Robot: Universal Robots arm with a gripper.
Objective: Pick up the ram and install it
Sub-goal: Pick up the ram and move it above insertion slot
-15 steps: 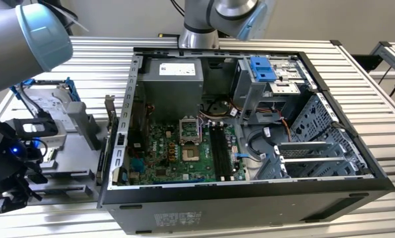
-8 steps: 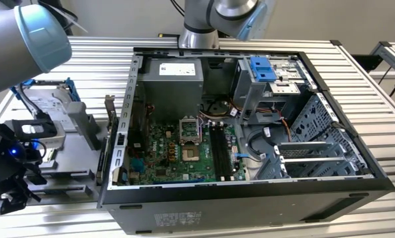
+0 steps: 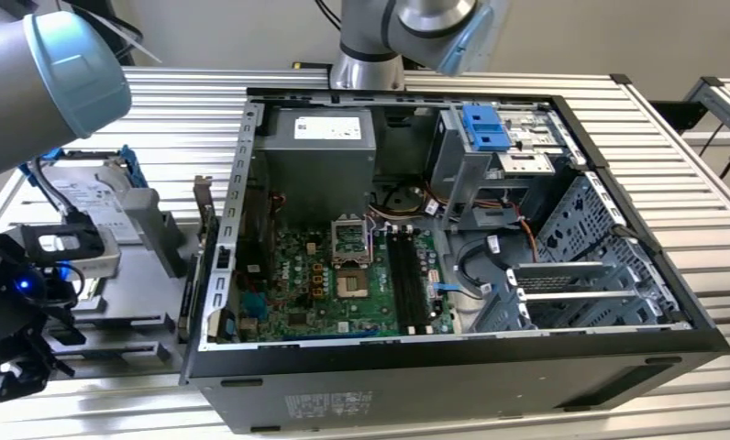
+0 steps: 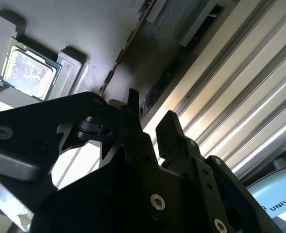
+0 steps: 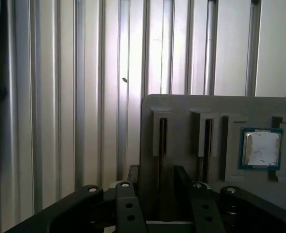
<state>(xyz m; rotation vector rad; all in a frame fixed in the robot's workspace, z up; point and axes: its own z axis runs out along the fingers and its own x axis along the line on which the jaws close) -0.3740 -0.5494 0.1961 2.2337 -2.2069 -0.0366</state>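
Ribbed aluminium worktop [image 5: 84, 73] carries a grey holder tray [image 5: 191, 104], and in one of its narrow slots the ram [image 4: 126, 44] stands on edge. Just above that slot hangs the gripper [image 5: 157, 173], its fingers apart, one to each side of the slot line; whether they touch the ram cannot be told. Nearby, a square silver chip [image 5: 261, 148] sits in the same tray. An open computer case [image 3: 463, 385] lies beside the tray.

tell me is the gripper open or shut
Open: in the first wrist view the gripper shows its fingers apart, the grey tray visible through the gap.
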